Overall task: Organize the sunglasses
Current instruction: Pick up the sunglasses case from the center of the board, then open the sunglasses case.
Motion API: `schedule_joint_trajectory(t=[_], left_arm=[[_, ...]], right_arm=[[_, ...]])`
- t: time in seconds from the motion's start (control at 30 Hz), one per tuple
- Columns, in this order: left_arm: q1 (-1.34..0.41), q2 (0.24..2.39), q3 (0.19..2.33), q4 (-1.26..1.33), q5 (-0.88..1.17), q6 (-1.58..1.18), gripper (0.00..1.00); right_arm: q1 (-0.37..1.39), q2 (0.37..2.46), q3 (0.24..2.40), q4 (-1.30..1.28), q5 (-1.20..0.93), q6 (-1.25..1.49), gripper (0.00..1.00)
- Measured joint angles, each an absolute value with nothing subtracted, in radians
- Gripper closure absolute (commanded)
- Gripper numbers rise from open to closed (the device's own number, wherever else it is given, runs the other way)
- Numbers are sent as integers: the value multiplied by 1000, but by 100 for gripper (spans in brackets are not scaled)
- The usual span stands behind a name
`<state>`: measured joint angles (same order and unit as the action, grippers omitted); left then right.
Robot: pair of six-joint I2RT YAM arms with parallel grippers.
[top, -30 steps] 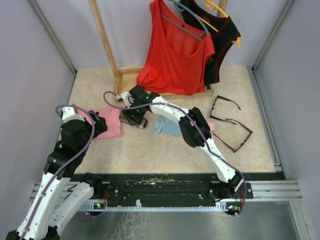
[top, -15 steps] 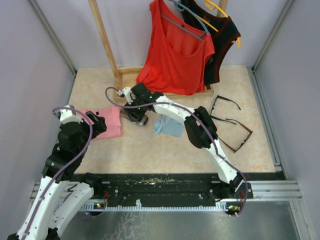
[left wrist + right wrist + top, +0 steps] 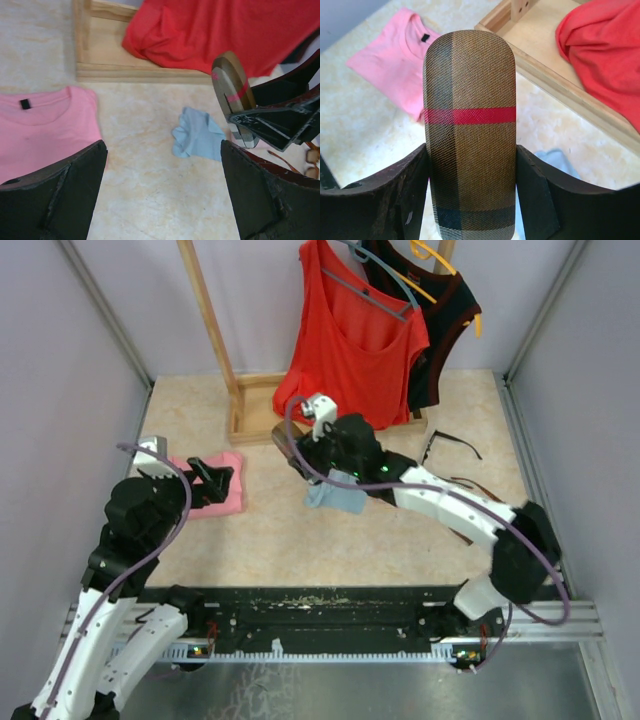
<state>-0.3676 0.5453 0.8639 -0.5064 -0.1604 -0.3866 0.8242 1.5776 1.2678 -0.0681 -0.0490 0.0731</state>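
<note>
sunglasses partly hidden (behind right arm)

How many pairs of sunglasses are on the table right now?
2. The black pair lies on the table's right, beyond the right arm; the reddish-brown pair lies just nearer, mostly hidden under that arm. More could be hidden.

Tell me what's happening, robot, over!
Left gripper open, empty, over pink shirt. Right gripper shut on plaid case. Sunglasses untouched on table, partly behind right arm.
</note>
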Motion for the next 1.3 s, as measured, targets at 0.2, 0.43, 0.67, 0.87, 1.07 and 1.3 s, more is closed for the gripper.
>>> schedule_joint_trajectory(t=[0.2, 0.43, 0.67, 0.87, 1.07, 1.3], left_arm=[[-368, 591, 854, -400, 96, -388, 0], [-431, 659, 814, -265, 302, -476, 0], [-606, 675, 726, -39, 380, -539, 0], [-708, 739, 691, 128, 408, -540, 0], [-719, 711, 639, 309, 466, -528, 0], [-719, 689, 623, 459, 554, -472, 0]], right_arm=[[786, 1224, 999, 27, -57, 196, 100], [729, 809, 694, 155, -136, 339, 100], [729, 639, 586, 253, -244, 423, 100], [729, 635, 557, 347, -344, 471, 100], [729, 675, 550, 459, -442, 511, 100], [730, 756, 551, 587, -529, 557, 100]])
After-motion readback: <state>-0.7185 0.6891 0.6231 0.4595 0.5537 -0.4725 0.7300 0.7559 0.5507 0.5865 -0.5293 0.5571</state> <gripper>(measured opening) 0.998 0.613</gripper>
